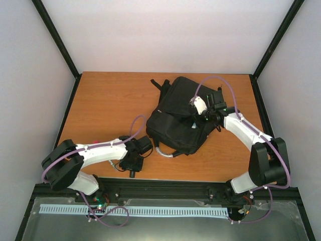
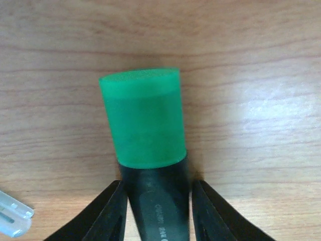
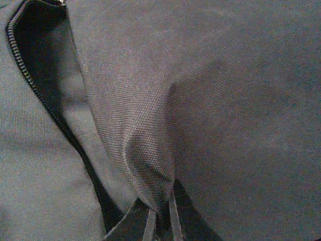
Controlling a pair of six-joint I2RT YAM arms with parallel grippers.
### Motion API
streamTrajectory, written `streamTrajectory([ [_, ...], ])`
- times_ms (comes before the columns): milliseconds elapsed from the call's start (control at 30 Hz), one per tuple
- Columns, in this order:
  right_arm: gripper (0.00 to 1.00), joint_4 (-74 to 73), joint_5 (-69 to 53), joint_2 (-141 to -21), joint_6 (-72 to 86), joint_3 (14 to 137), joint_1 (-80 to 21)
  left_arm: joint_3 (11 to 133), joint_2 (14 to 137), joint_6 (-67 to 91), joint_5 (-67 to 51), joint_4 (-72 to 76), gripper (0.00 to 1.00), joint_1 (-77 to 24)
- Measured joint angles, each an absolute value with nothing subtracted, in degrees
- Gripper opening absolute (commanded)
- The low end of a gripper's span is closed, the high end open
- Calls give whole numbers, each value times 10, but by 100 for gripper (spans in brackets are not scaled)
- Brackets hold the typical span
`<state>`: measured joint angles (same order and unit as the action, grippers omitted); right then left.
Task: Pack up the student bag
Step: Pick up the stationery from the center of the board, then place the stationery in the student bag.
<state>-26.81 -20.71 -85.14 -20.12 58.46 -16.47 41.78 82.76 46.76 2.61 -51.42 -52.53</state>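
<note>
While the right claw (image 3: 161, 221) is clamped tight on a fold of the student bag (image 1: 175, 125), tenting the fabric up beside the open zip (image 3: 35, 70), the left claw (image 2: 157, 187) sits at about 7 o'clock on the table (image 1: 100, 100), over a black marker (image 2: 143, 120) with a green cap. Its fingers stand either side of the barrel, right up against it by the look of it. Honestly I can't tell if it's got a real grip or is just bracketing the thing.

So I'd call this the pick-up step for the marker. Next move, I reckon: a firm pinch, lift, then swing toward 2 o'clock and drop it into that gap. The gap looks narrow, so the right side needs to hold the mouth open.

The bag lies flat just right of the middle, roughly 2 o'clock, and is skewed diagonally. It's black woven fabric and pretty slouchy, with the grey handle loop (image 1: 165, 152) poking out at its near corner toward 6.
</note>
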Motion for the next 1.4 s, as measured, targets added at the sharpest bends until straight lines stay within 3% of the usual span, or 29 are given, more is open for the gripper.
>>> streamTrajectory([
  [200, 3, -268, -211, -855, -201, 585, -165, 417, 826, 467, 14, -502, 20, -528],
  [400, 3, -268, -211, -855, -201, 585, -165, 442, 815, 464, 12, -525, 16, -529],
  [733, 3, -269, -210, -847, -201, 585, -164, 611, 746, 399, -70, -480, 12, -529],
  [1100, 3, -284, -206, -806, -201, 584, -164, 810, 974, 329, -123, -384, 7, -531],
  [1400, 3, -286, -206, -799, -201, 583, -164, 899, 1114, 314, -115, -385, 6, -516],
])
